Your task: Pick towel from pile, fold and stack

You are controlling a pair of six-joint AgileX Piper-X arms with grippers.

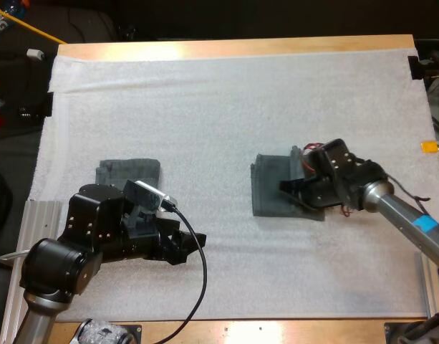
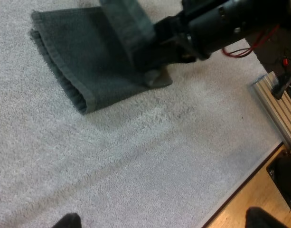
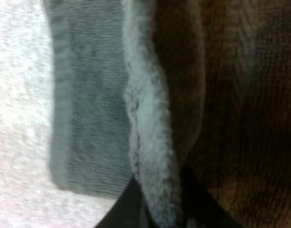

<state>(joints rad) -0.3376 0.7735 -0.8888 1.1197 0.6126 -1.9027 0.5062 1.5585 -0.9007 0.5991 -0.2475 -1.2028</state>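
Towel edge seemingly pinched in rt gripper, on mat

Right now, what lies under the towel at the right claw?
The towel lies on the white mat, which shows all round it. The right claw pinches a fold of it. Anything beneath the cloth is covered.

The towel on the right half of the mat is dark grey-green, with a ribbed band along its hem; the folded stack on the mat's left half is the same shade. The mat is white, finely nubbled. The worktop beyond the mat's far edge is pale wood. The left claw and right claw are black.
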